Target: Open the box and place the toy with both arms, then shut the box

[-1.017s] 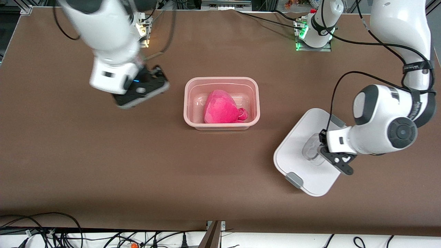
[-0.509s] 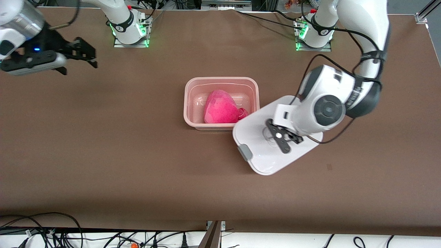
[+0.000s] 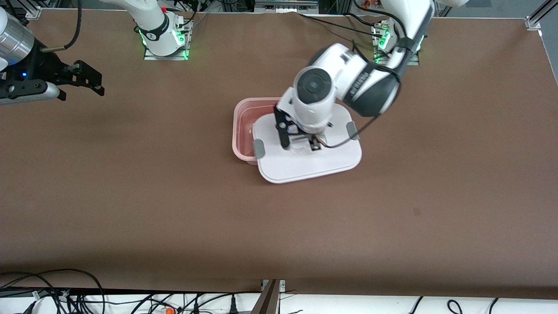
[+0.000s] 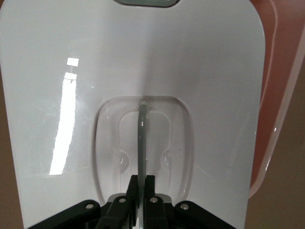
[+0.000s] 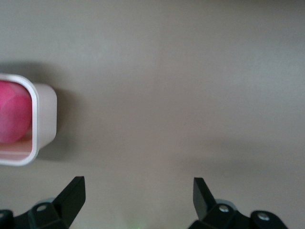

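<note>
My left tool [image 3: 301, 141] is closed on the clear recessed handle [image 4: 141, 143] of the white plastic lid with grey side clips [image 3: 314, 163], and it holds this lid over the translucent pale pink plastic box [image 3: 242, 126] in the middle of the brown counter [image 3: 174, 209]. The lid is not yet square with the box: in the front view it sits shifted toward 4 o'clock, so the box rim at 9 o'clock is uncovered. To do this step well, I think I must slide the lid toward 10 o'clock until all edges match, then lower it flat and press. The bright pink plush toy [image 5: 12, 117] lies inside the box. My right tool [image 3: 87, 80] waits with its jaws wide apart and empty, over the counter toward the right arm's end.
</note>
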### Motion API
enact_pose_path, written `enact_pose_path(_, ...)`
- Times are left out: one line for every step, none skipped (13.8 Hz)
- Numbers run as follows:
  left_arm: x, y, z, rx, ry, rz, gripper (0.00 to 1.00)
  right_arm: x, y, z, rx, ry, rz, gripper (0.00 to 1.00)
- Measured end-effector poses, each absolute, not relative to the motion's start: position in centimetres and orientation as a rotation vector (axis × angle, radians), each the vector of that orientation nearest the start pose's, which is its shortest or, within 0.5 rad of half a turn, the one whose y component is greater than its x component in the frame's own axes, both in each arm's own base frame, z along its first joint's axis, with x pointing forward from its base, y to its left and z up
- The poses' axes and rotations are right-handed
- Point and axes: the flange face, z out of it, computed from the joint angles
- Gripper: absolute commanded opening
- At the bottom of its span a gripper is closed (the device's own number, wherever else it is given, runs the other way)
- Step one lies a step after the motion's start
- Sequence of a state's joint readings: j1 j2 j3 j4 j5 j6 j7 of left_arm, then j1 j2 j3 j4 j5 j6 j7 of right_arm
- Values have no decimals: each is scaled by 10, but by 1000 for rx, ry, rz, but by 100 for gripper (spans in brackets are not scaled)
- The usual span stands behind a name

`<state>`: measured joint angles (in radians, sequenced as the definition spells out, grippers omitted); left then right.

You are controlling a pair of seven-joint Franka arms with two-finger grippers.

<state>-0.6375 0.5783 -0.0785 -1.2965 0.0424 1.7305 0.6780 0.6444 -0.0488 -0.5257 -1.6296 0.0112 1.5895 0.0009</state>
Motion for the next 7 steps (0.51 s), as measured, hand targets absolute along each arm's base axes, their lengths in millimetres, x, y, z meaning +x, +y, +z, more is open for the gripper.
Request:
enact_pose_path(527,-467,397,-2343,2042,224,0,543,58,619,-3101,-175,-29,100)
enact_pose_path(515,-482,394,-2295,2067,227,0,546,57,616,-3101,-166,-48,100)
enact_pose_path(506,-491,390,-2268,2084,233,0,548,57,611,-3102,-158,-56,100)
enact_pose_path(500,-498,385,-2251,2097,239,0,548,57,607,-3103,-153,-55,100)
enact_pose_path(497,-503,380,-2240,2107,241,0,549,57,604,-3104,-150,-50,100)
enact_pose_path(494,-508,376,-2232,2116,234,0,550,58,602,-3106,-149,-47,100)
enact_pose_path(493,-512,372,-2226,2123,229,0,550,58,601,-3107,-149,-48,100)
